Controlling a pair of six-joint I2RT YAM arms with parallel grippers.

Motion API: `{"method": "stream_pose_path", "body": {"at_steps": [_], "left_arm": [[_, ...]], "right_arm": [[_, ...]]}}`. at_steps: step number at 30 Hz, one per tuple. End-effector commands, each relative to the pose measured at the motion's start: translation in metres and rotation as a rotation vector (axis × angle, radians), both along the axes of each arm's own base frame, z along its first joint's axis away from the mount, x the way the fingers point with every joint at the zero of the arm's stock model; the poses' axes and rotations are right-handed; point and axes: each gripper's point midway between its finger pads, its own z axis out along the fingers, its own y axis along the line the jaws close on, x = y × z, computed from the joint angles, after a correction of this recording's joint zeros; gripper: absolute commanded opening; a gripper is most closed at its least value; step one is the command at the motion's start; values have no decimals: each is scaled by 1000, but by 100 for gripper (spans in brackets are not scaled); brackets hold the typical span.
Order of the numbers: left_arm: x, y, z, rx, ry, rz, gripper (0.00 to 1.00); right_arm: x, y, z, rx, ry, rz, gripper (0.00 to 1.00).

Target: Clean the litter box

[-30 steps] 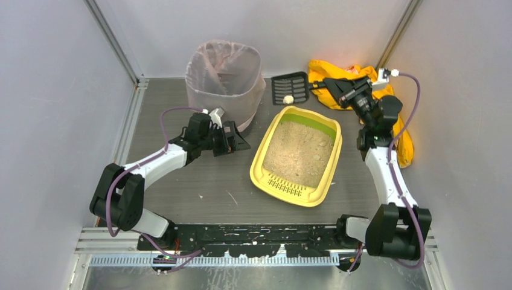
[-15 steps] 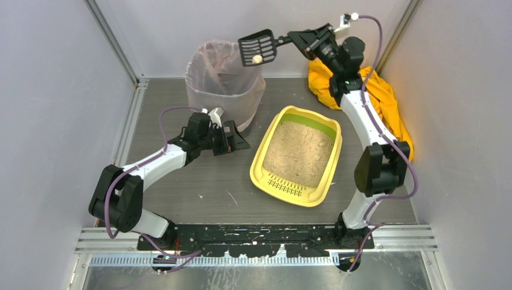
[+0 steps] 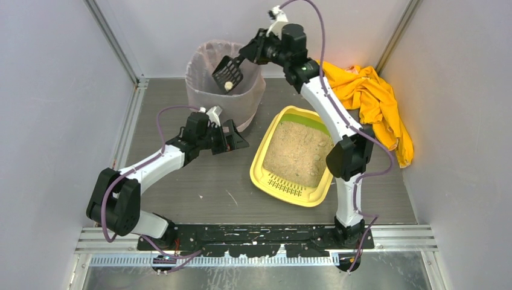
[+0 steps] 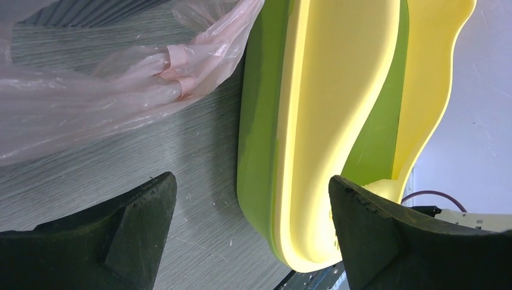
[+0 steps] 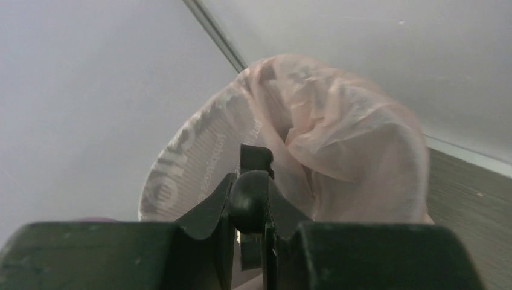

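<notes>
Litter box position: the litter box (image 3: 258,164) lies flat on the surface (image 3: 193,181), right of centre and slightly turned. Its slotted ledge is at the near end and its green rim at the far end.
Litter: beige litter (image 3: 296,151) covers the tray floor, uneven.
Box edges: the far left corner is near the bin's base but apart from it. The right rim passes under the right arm's elbow in the top view. The near edge is well apart from the rail (image 3: 253,232).
Left gripper: the left gripper (image 3: 240,138) is low over the surface, fingers spread, holding nothing. It is just beside the bin's base. The wrist view shows the box's outer wall ahead between the fingers, not touched.
Right gripper: the right gripper (image 5: 250,202) is pressed together on the scoop's handle, raised at the far side.
Scoop: the black slotted scoop (image 3: 228,72) tilts down over the bin's mouth, with a pale clump (image 3: 229,86) at its lower edge.
Bin: the tall bin (image 3: 202,90), lined with a pinkish bag (image 4: 90,103), stands by the far wall, slightly left of centre.
Cloth: a yellow cloth (image 3: 374,99) is heaped in the far right corner.
Open room: bare surface lies between the left arm and the box's left wall. A strip runs between box and rail, and a wider one beside the right wall.
Room: pale walls (image 3: 48,90) stand left, behind and right.
</notes>
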Motion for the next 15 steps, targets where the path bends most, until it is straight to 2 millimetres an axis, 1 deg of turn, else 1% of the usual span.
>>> {"method": "stream_pose_path", "body": {"at_steps": [1, 2, 3, 7, 12, 15], "left_arm": [[4, -2, 11, -2, -46, -14, 95], [4, -3, 10, -4, -41, -18, 95], [3, -4, 9, -6, -36, -23, 95], [3, -5, 12, -12, -41, -31, 95], [4, -2, 12, 7, -48, -22, 95], [4, -2, 11, 6, -45, -24, 96]], "right_arm": [[-31, 13, 52, -250, -306, -45, 1], [-38, 23, 54, -288, -337, -48, 0], [-42, 26, 58, -321, -371, -62, 1], [-52, 33, 65, -418, -457, -104, 0], [-57, 34, 73, -452, -501, -118, 0], [-62, 32, 88, -398, -514, -131, 1]]}}
